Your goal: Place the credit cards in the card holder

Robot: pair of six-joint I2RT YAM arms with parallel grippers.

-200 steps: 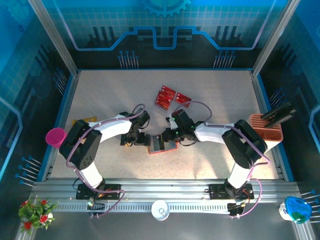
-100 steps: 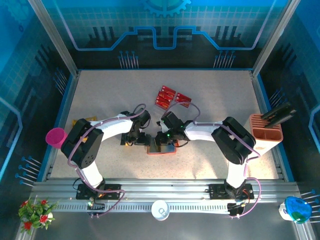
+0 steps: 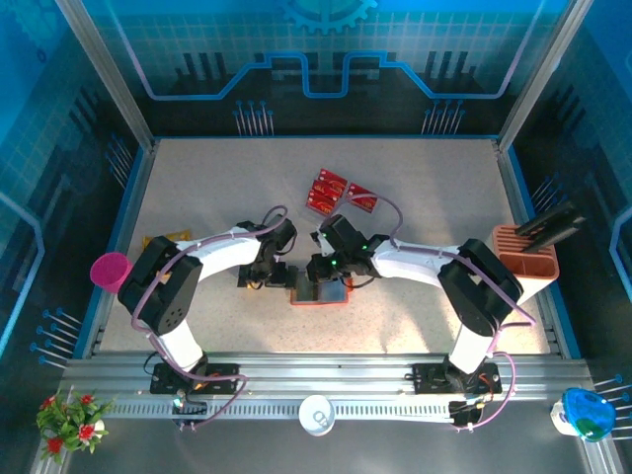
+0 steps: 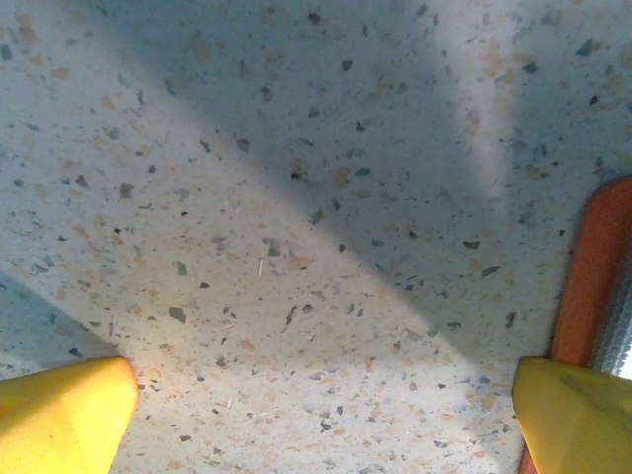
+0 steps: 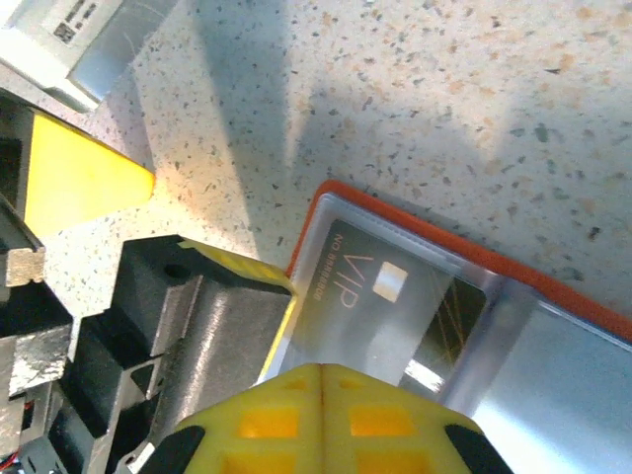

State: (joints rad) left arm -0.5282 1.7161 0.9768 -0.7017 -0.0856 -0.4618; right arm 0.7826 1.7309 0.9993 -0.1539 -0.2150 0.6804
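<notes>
Progress: your closed right hand met one dark grey card in the orange-red wallet; red cards lay outside, left hand wide.

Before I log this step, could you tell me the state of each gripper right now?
Left gripper: open, holding nothing.
Right gripper: shut, empty, above the grey card in the card holder.

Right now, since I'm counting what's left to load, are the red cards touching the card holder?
Apart. The top view shows bare table between the red cards and the card holder.
</notes>
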